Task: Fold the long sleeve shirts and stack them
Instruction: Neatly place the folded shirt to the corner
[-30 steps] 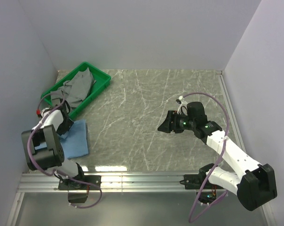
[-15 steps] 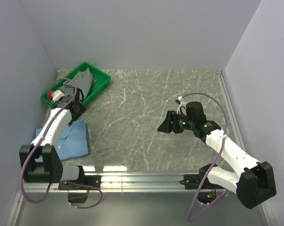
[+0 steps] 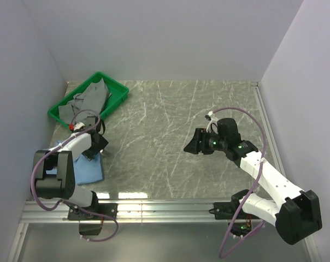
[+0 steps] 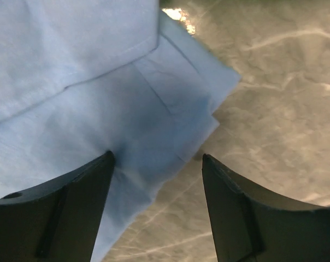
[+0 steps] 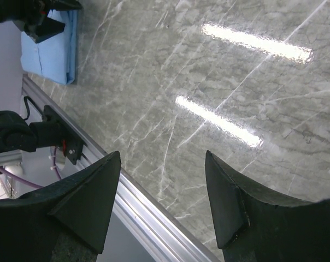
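Observation:
A folded light blue long sleeve shirt (image 3: 84,168) lies on the table at the near left. My left gripper (image 3: 98,149) hovers over its far right corner, jaws open. In the left wrist view the shirt (image 4: 72,82) fills the upper left, and its layered corner reaches between the open fingers (image 4: 72,213) of the left gripper (image 4: 157,161), which hold nothing. My right gripper (image 3: 188,147) hangs open above bare table right of centre. The right wrist view shows the right gripper (image 5: 162,158) empty, and the shirt (image 5: 50,52) far off at upper left.
A green tray (image 3: 117,99) at the far left corner holds crumpled grey garments (image 3: 91,98). Side walls close in on both sides of the marble table (image 3: 170,114). An aluminium rail (image 3: 165,207) runs along the near edge.
The left arm reached up toward the green tray, then swung back down to the shirt's far right corner, its jaws narrowing a little. The right arm has not moved.

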You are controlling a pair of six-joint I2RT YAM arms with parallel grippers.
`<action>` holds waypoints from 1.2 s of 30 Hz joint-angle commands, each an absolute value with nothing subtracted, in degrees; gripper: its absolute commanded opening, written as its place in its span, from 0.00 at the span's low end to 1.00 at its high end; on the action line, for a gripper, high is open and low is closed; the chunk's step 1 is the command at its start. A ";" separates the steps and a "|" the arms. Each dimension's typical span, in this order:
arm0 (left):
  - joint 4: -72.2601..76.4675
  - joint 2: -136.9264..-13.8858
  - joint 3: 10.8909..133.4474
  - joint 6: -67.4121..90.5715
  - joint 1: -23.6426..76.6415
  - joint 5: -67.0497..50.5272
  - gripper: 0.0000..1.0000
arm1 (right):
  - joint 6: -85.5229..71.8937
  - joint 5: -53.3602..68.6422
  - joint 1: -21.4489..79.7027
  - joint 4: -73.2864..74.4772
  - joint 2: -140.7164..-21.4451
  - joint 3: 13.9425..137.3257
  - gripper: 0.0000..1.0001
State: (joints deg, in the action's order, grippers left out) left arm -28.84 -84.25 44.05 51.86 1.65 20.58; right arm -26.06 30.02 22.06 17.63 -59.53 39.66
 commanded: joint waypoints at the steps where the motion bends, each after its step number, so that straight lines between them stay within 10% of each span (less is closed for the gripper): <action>1: -29.00 -82.80 39.83 54.83 0.88 17.67 0.74 | -25.58 29.79 21.88 16.88 -58.27 39.90 0.70; 18: -48.69 -58.72 40.33 62.58 0.44 16.61 0.87 | -26.98 24.44 21.88 21.70 -54.58 44.20 0.70; 36: -55.02 -21.55 74.44 30.53 3.60 31.55 0.99 | -17.51 -26.88 21.71 40.70 -26.93 66.28 0.93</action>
